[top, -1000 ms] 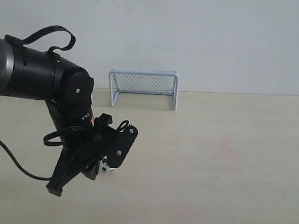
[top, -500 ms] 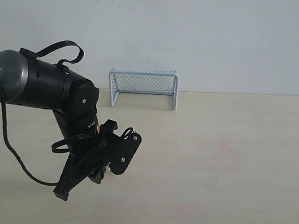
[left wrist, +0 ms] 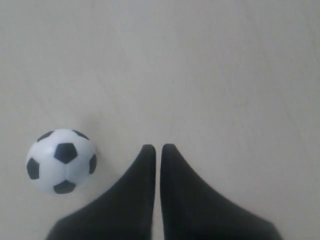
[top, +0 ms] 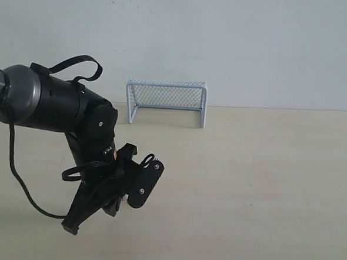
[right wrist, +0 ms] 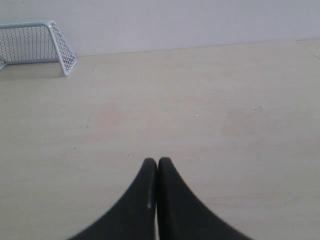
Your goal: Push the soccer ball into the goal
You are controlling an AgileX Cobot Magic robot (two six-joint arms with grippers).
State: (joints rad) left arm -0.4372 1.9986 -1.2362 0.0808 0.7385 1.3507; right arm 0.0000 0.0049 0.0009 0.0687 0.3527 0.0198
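Soccer-goal setup, both grippers pinched closed and empty

Left black gripper [left wrist: 157, 148] has its jaws closed down to a hairline slit with nothing between them. The tiny white soccer ball with black pentagon patches [left wrist: 61, 161] sits on the pale wooden tabletop [top: 264, 188] just beside one finger [left wrist: 131, 195], with a sliver of table still showing between them, so no contact. In the exterior view the bulky black left arm [top: 51, 102] hangs low and pretty much hides the ball. The little white tube-frame goal with mesh netting [top: 166, 100] is well off at about 1 o'clock from that arm, against the white wall. Its long axis runs 9 to 3 and its mouth faces 6 o'clock. Right black gripper [right wrist: 157, 161] is pressed closed too, holding nothing.
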